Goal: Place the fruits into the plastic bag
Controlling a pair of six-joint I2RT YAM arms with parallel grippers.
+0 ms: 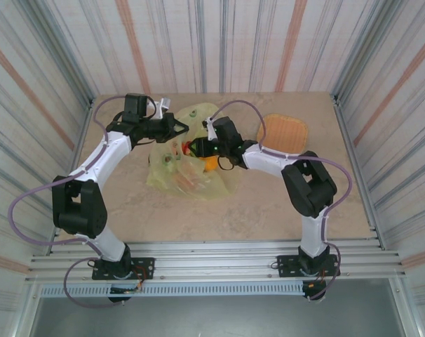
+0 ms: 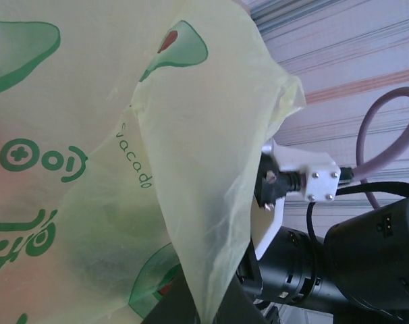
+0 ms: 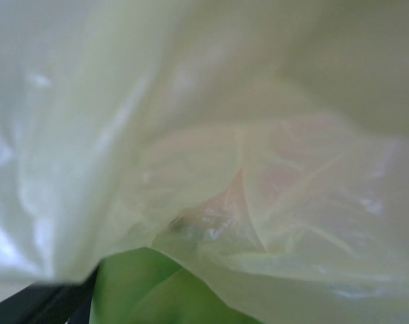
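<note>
We reach the drop.
Our left end effector [image 1: 182,127] pinches the bag [image 1: 165,173] open; the right end effector [image 1: 198,147], holding a green fruit [image 3: 157,291] inside, should release next.

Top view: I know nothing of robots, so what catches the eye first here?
A crinkly yellow-green plastic bag printed with avocados lies mid-table. The left pincer pinches its upper layer up, while the right pincer reaches into the mouth with a green fruit between its fingers. A round woven tray sits at the far right.
</note>
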